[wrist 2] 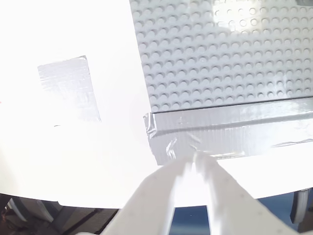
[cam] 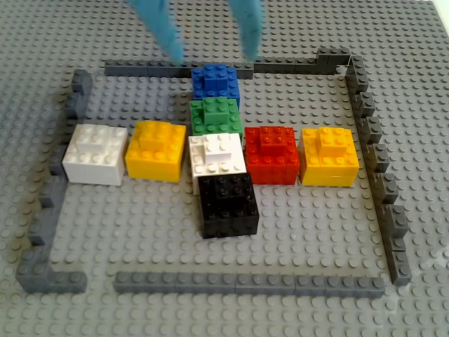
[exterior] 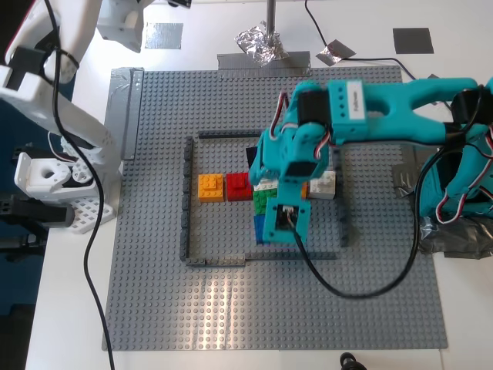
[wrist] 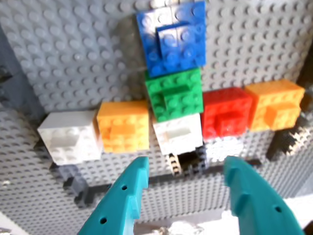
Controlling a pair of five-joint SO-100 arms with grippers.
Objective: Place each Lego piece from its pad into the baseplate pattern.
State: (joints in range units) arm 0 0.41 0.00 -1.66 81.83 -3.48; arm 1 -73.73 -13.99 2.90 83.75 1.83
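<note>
Baseplate [exterior: 154, 308]: large square grey studded plate, edges taped down with silver tape [wrist 2: 230, 127]. On it stands a thin dark grey rectangular outline [cam: 245, 283] of narrow strips, with gaps at some corners.

Inside the outline, square studded bricks form a cross, each carrying a smaller raised block on top. The other view shows a row of white brick [cam: 92, 153], orange brick [cam: 156, 149], central white brick [cam: 216, 158], red brick [cam: 271, 153] and second orange brick [cam: 328, 154], sides touching or nearly so. A glossy black brick [cam: 226, 203] sits against the central white one on the near side of that view; a green brick [cam: 215, 117] and a bright blue brick [cam: 216, 82] continue the column on the far side.

My first gripper [wrist: 183, 188], teal plastic with tapered fingers, stands wide apart and empty above the cluster, beyond the blue brick in the other view.

My second gripper [wrist 2: 195, 169], white plastic, is overexposed; fingertips appear close together with nothing between them, over the taped plate edge. A grey tape patch [wrist 2: 71, 88] lies on the white table [wrist 2: 73, 161].
</note>
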